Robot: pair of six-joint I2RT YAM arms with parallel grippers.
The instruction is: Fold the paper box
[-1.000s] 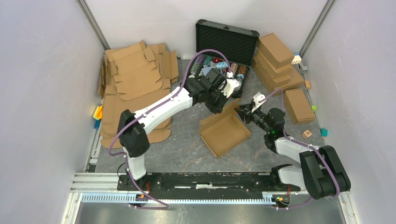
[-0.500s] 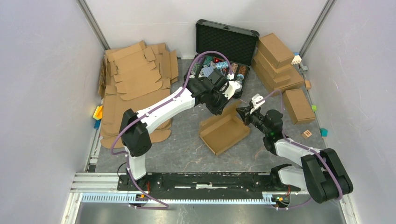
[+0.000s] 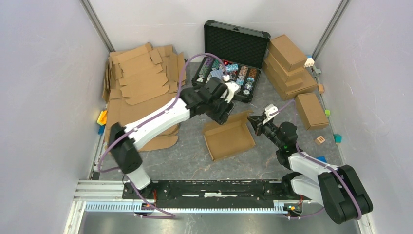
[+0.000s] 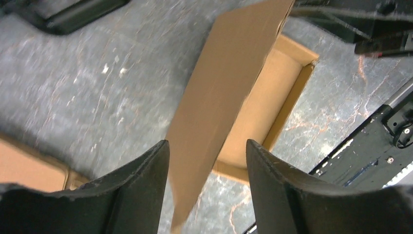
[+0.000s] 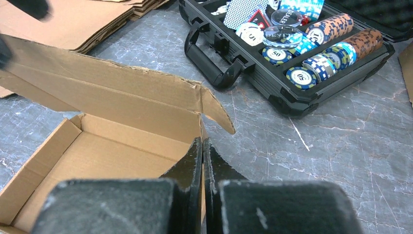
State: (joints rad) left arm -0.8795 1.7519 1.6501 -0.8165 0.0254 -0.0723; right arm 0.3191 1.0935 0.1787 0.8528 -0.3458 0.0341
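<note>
Left wrist view: left gripper (image 4: pixel 207 146) stands open, straddling the raised lid of the paper box (image 3: pixel 229 139). Right gripper (image 5: pixel 202 146) is pinched closed at the box's 3 o'clock wall. Box sits mid-table; chip case (image 3: pixel 236 41) at 12 o'clock, flat blanks (image 3: pixel 141 83) at 10, finished boxes (image 3: pixel 287 61) at 2.

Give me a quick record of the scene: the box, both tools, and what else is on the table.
paper box: open tray mid-table, lid flap raised
left tool: open, fingers either side of the lid flap
right tool: shut, seemingly pinching a side wall of the box
flat blanks: stacked far left
finished boxes: piled far right
chip case: open, behind the box
</note>
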